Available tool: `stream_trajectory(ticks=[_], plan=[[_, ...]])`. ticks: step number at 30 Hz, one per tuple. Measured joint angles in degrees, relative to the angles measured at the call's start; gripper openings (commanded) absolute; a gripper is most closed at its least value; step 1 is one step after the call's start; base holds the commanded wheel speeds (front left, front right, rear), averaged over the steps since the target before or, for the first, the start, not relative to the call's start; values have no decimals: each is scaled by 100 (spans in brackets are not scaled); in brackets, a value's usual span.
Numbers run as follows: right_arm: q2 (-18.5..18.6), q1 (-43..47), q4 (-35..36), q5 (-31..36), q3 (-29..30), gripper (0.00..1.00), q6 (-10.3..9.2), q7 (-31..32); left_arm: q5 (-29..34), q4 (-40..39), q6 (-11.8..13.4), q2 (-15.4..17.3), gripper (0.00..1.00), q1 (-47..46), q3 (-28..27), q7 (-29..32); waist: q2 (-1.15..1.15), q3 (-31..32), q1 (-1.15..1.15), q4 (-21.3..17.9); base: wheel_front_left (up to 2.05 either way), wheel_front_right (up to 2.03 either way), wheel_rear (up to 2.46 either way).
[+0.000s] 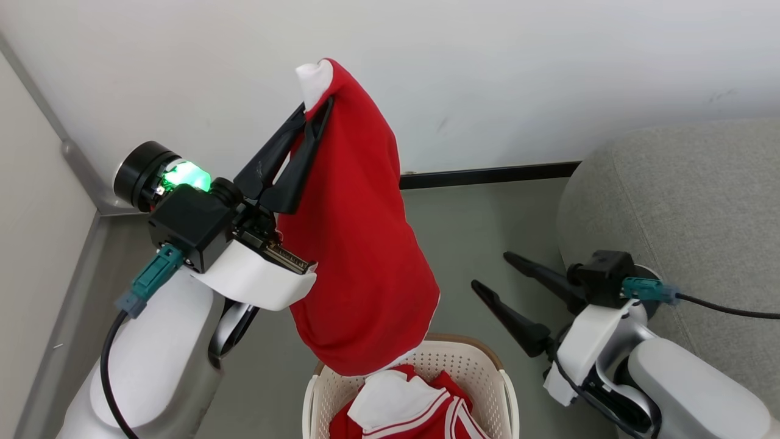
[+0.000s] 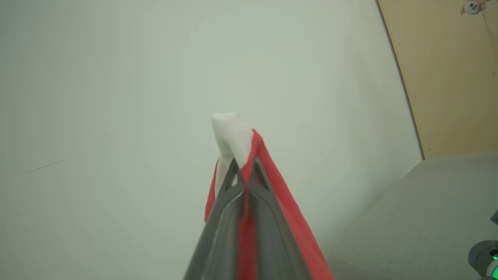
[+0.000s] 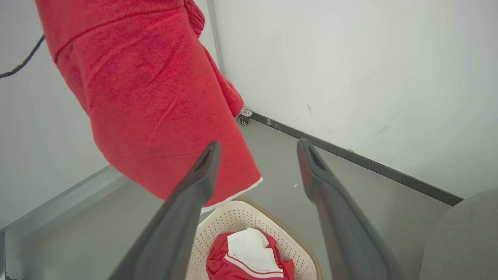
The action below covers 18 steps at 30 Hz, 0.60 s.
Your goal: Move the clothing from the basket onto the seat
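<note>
The left tool [image 1: 315, 108] is clamped shut on the top corner of a red garment [image 1: 359, 244], where a small tuft of white fabric pokes out past the fingertips. The cloth hangs straight down from the tool. Its white-edged hem ends just above the far rim of the laundry basket [image 1: 469, 346], which sits below and slightly right of that tool.

A striped red and white jersey [image 1: 414, 408] lies in the basket, so the task looks part done at best.

The pinch takes in very little cloth. In my judgement a quick swing could pull the corner free and drop the garment on the floor [image 1: 487, 225] or back into the basket.

The low hem is the second worry. If the tool moves sideways before rising, the hem may snag the rim and tip or drag the basket.

The right tool [image 1: 492, 270] hovers with its fingers spread apart and nothing between them. It stands right of the hanging cloth and directly between it and the grey sofa [image 1: 670, 195], which bulges just beyond it.

A low carry toward the sofa would likely drape the fabric over those open fingers.

A pale wall [image 1: 548, 73] with a dark baseboard [image 1: 487, 175] rises behind the left tool, leaving little room to swing backward.
</note>
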<state>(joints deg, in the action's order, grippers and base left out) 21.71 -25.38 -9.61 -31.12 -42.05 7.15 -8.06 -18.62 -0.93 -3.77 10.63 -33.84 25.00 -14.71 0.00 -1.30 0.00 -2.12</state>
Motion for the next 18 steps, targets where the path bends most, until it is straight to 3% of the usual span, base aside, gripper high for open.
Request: stream_trajectory(ticks=[18], plan=[[298,-304,348,-976,-742,100,0,-82,-46,-54,-151,-115,0,35,67,0,0,135,0,125,0,0,0]])
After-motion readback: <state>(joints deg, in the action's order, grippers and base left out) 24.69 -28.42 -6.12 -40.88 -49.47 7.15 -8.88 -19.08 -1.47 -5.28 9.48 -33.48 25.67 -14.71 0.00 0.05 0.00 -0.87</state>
